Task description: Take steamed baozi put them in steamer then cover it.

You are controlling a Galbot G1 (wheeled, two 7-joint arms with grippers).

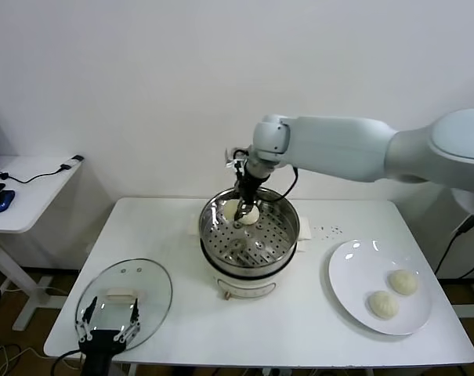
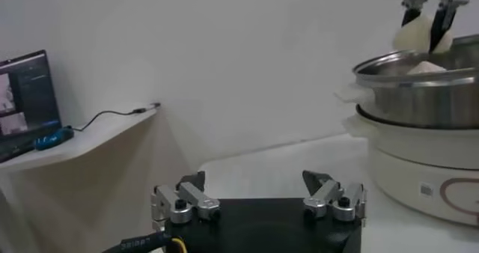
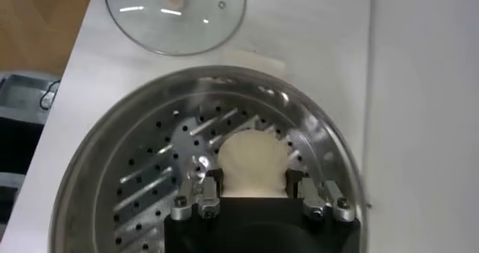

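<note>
No text, brand, number or sign can be read in these pictures. The white cooker base under the steamer carries a small dark mark and a curved reddish ring on its front, but both are too small and blurred to read. The laptop screen on the side desk shows some windows, and no words can be made out there. A cable at the left pincer bears faint pale lettering which is not legible. The glass cover and the plate show no marking.
</note>
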